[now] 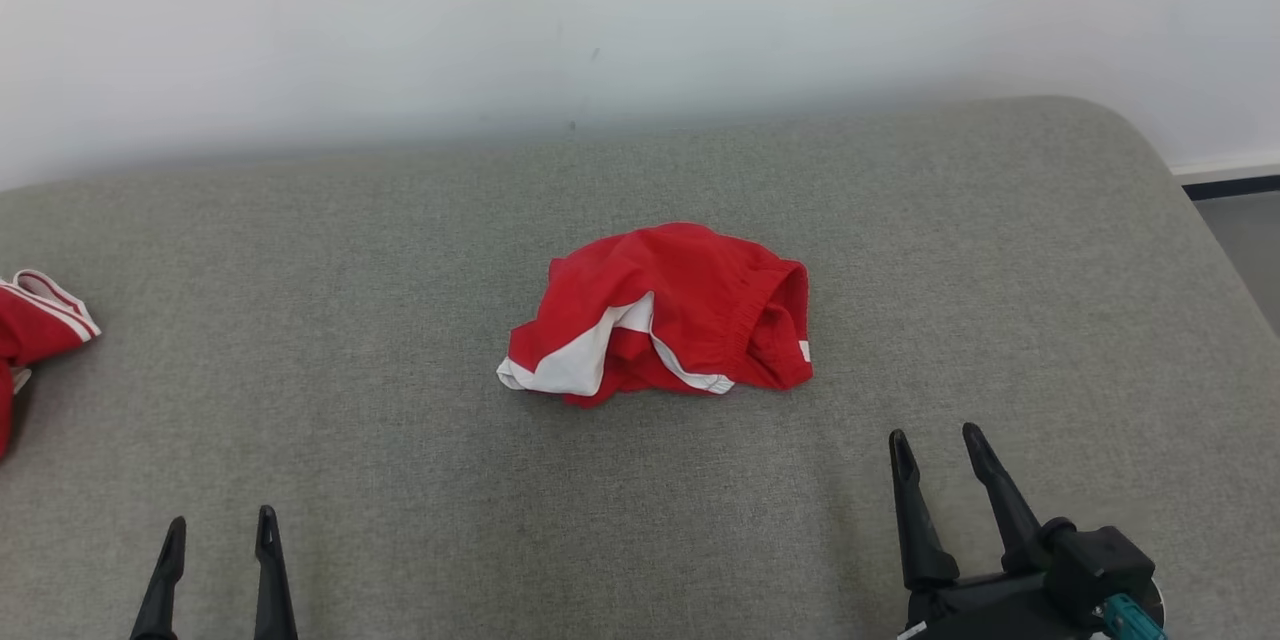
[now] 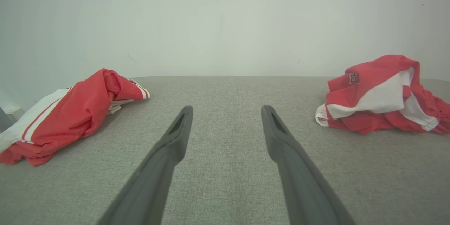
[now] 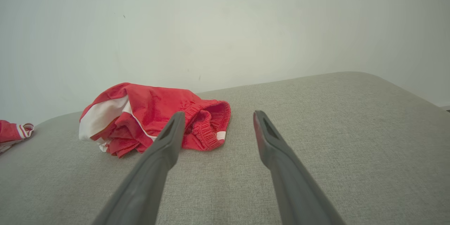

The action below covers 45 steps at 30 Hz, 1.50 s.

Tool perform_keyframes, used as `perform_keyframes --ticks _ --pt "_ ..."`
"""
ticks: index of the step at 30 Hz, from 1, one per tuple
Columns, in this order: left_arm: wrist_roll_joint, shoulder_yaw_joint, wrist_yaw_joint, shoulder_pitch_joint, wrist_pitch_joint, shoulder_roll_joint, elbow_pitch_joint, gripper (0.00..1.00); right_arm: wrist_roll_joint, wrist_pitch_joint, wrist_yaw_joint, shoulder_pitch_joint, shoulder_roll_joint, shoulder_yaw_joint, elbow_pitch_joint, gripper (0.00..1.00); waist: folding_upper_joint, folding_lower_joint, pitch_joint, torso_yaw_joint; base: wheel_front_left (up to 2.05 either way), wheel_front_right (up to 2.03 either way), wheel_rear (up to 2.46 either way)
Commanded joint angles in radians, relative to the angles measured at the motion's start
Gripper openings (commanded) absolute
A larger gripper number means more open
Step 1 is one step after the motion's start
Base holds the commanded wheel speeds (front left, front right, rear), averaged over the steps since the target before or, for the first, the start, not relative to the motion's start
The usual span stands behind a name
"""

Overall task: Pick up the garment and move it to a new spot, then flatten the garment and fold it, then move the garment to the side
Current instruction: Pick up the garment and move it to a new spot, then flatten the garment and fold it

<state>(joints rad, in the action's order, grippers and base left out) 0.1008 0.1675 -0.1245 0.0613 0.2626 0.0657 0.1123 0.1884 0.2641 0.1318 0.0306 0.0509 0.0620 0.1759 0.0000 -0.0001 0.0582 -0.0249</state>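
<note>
Garment: crumpled red-and-white fabric shorts [image 1: 660, 315] lie mid-way on the grey upholstered surface [image 1: 400, 420].
Grippers: left gripper [image 1: 218, 532] and right gripper [image 1: 938, 448] spread, empty.
Progress: seemingly nothing done; pickup, flattening, folding remain.

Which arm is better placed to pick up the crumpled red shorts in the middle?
Probably right. The right jaws, open, stand nearer the red shorts, by their waistband side. The left jaws are farther, toward the other red garment.
</note>
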Motion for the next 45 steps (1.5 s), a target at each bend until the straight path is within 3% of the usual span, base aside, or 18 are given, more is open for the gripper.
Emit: perform_keyframes --ticks 1,45 --pt "-0.011 0.0 -0.006 0.015 0.003 -0.007 -0.01 1.0 -0.008 0.001 -0.002 -0.014 -0.001 0.005 0.006 1.0 0.0 0.0001 -0.005 0.008 0.0 0.0 0.0" --pt "-0.009 -0.022 -0.006 0.028 0.003 -0.016 0.031 1.0 -0.014 0.001 -0.002 -0.024 -0.001 0.01 0.03 1.0 0.0 0.0001 -0.015 0.013 0.0 0.0 0.0"
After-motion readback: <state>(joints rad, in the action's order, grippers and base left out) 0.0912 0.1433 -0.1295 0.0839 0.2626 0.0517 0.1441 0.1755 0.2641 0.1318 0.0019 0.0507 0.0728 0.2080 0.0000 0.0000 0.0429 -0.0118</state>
